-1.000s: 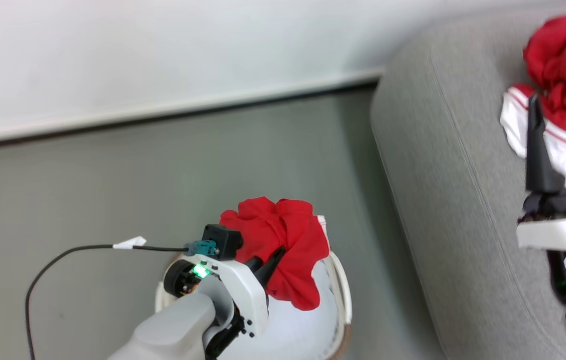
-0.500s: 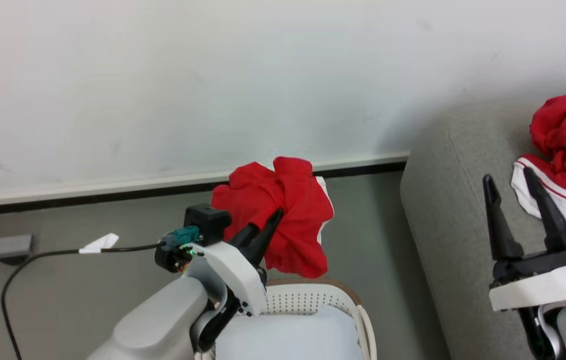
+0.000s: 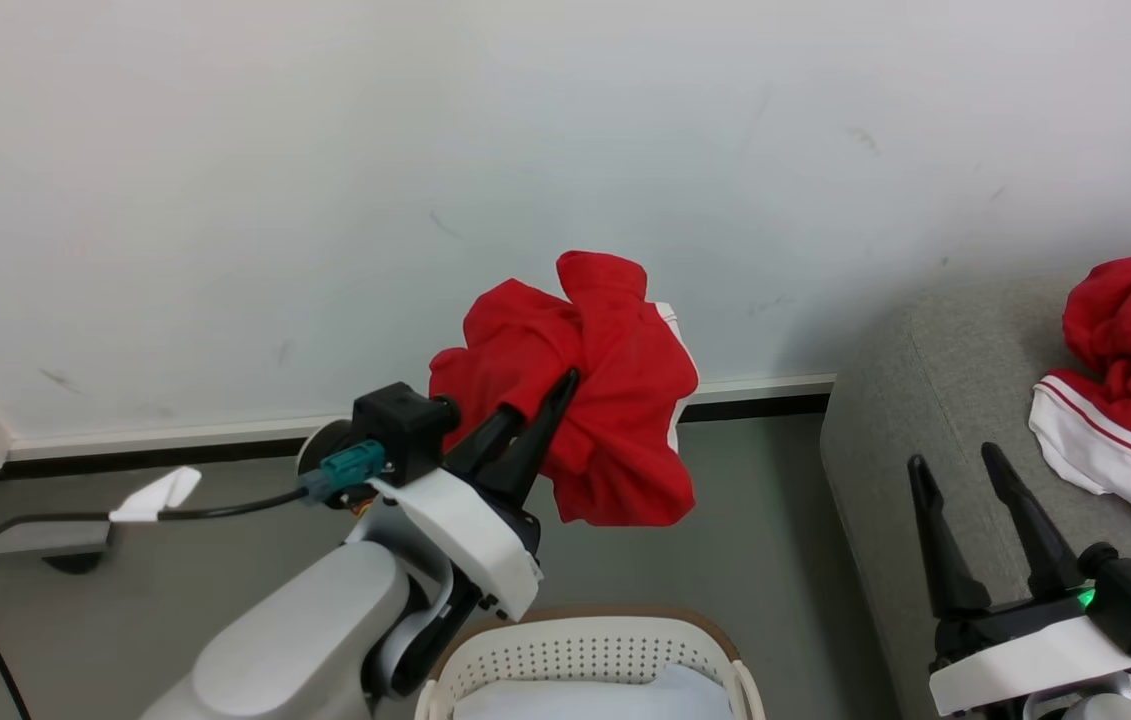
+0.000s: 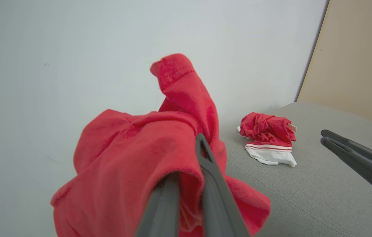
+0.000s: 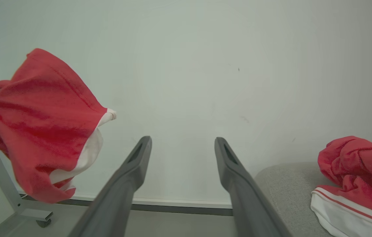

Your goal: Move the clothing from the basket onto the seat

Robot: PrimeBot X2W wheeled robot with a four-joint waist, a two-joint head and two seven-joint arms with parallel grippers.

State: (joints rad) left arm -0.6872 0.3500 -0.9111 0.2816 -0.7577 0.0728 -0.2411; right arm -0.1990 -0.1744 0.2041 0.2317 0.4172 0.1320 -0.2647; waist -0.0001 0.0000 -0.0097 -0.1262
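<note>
My left gripper (image 3: 565, 385) is shut on a bunched red garment (image 3: 590, 400) and holds it in the air above the cream basket (image 3: 585, 650), whose perforated rim shows at the bottom edge. The same held clothing (image 4: 146, 158) wraps my left fingers (image 4: 209, 184) in the left wrist view and hangs at the left (image 5: 41, 125) in the right wrist view. A second red and white garment (image 3: 1125, 380) lies on the grey seat (image 3: 925, 450) at the right. My right gripper (image 3: 955, 465) stands open over the seat's near edge, empty.
A white wall (image 3: 425, 150) with a skirting board stands behind. A black cable (image 3: 45, 520) runs over the grey floor (image 3: 755, 520) at the left. A pale sheet (image 3: 595, 695) lies inside the basket. A metal leg with a caster (image 5: 18, 204) stands by the wall.
The camera has tilted up, so the scene slid down the picture. My left gripper has lifted the red garment out of the basket and higher. My right gripper stays open.
</note>
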